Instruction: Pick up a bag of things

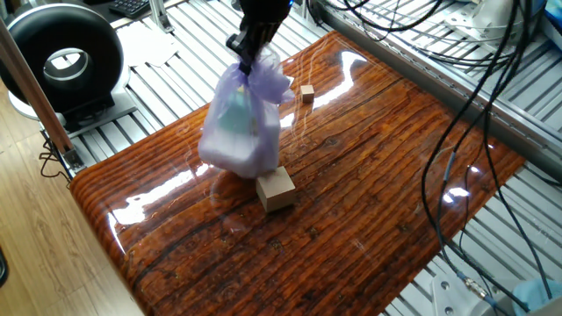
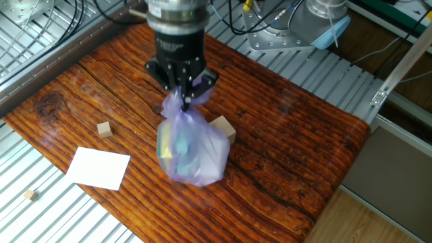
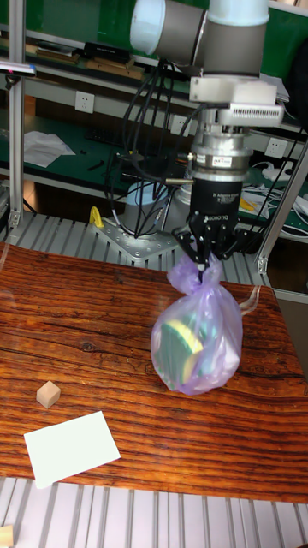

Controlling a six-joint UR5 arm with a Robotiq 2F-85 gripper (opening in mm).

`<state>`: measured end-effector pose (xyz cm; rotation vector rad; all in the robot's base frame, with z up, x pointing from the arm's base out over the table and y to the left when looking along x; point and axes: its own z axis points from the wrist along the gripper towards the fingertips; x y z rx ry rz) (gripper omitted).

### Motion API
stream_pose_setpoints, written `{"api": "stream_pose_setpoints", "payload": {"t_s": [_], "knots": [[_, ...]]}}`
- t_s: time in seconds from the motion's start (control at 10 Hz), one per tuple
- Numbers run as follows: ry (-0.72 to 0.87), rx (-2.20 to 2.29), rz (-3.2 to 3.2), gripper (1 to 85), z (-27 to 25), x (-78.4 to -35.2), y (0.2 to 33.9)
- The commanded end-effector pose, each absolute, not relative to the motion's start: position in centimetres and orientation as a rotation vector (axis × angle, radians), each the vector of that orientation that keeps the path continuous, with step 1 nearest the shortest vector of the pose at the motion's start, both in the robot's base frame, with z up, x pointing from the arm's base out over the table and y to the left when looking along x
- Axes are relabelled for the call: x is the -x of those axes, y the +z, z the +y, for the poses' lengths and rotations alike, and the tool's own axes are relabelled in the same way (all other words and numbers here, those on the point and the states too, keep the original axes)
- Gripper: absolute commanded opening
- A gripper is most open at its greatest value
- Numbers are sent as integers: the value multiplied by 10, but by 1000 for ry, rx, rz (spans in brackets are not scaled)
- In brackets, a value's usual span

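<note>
The bag of things [image 1: 240, 132] [image 2: 191, 150] [image 3: 198, 341] is a bulging pale-purple plastic bag with whitish, teal and yellow contents showing through. It hangs clear above the wooden table [image 1: 369, 175], held by its knotted, ruffled top. My gripper [image 1: 243, 54] [image 2: 183, 94] [image 3: 204, 265] points straight down and is shut on that knot. In both fixed views the bag hangs in front of the large tan cube [image 1: 276, 189] [image 2: 225, 127] and covers part of it.
A flat white paper sheet [image 2: 98, 167] [image 3: 73, 448] lies near one table edge, with a small tan cube [image 2: 104, 129] [image 3: 48, 394] [image 1: 306, 93] beside it. A tiny cube [image 2: 30, 195] sits on the metal slats. Cables [image 1: 457, 105] hang over one table side. A black round device [image 1: 61, 57] stands off the table.
</note>
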<state>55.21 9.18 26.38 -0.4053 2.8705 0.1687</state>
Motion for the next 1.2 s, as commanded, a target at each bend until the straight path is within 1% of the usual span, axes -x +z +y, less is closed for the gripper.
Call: {"api": "stream_pose_setpoints", "payload": {"t_s": [0.0, 0.6, 1.1], "knots": [[150, 381, 2875, 13, 84, -533, 276], [91, 324, 2904, 13, 67, -498, 285], [64, 267, 2914, 13, 61, -480, 289]]}}
